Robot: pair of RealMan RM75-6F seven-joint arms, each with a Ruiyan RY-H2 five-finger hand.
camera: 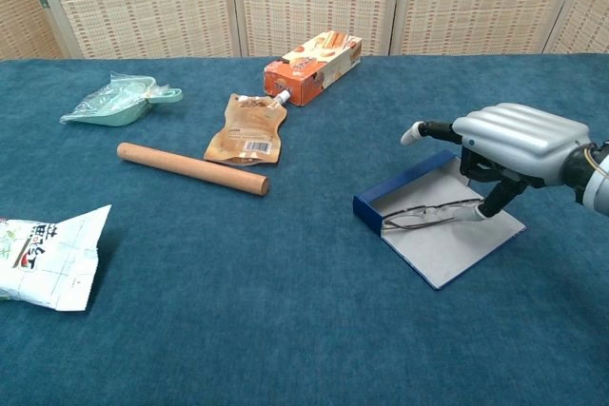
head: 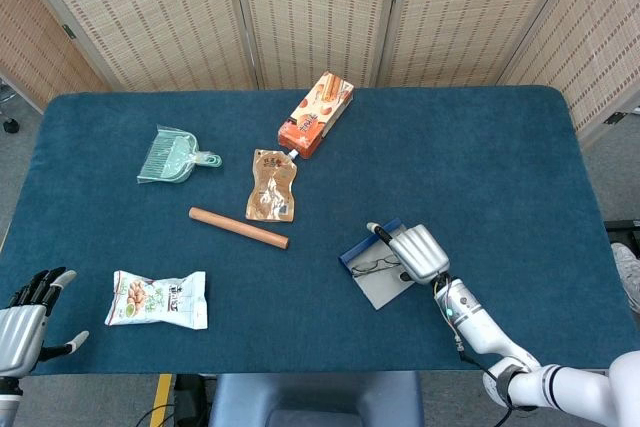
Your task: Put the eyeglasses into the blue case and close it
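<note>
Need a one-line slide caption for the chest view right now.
Right hand hovers over eyeglasses lying in the open blue case.

A table covered in dark teal cloth (head: 480, 147) carries everything here. Toward the far edge lies an orange snack box (head: 316, 114), set at a slant, and just in front of it a brown spouted pouch (head: 272, 185) lies flat. To the left of these sits a pale green dustpan (head: 172, 156). A wooden rolling pin (head: 238, 227) lies diagonally near the pouch's lower end. Close to the near left edge rests a white and green snack bag (head: 158, 299). On the right side of the near half the blue case (camera: 440, 219) lies open on the cloth, its lid folded flat.
</note>
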